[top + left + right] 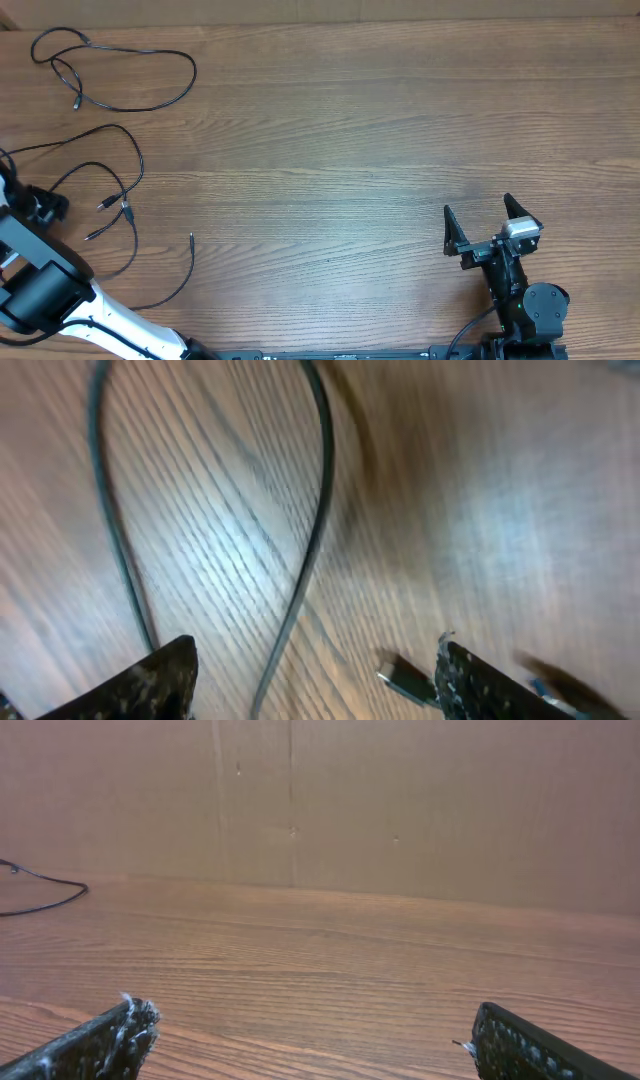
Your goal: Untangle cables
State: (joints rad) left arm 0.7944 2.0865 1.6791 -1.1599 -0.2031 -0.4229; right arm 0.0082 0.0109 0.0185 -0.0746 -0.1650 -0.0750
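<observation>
Several thin black cables lie on the left of the wooden table. One loose loop [130,75] lies at the far left corner. Other cables [125,185] with small plugs spread in front of it, and one end [190,240] points toward the middle. My left gripper [48,206] is at the left edge beside these cables. In the left wrist view it [315,685] is open low over the table, with a cable strand [310,550] running between the fingers and a plug [405,680] by the right finger. My right gripper [488,222] is open and empty at the front right, far from the cables.
The wooden table [380,130] stretches between the two arms. A brown cardboard wall [400,810] stands behind the table's far edge. A cable bend [45,900] shows far left in the right wrist view.
</observation>
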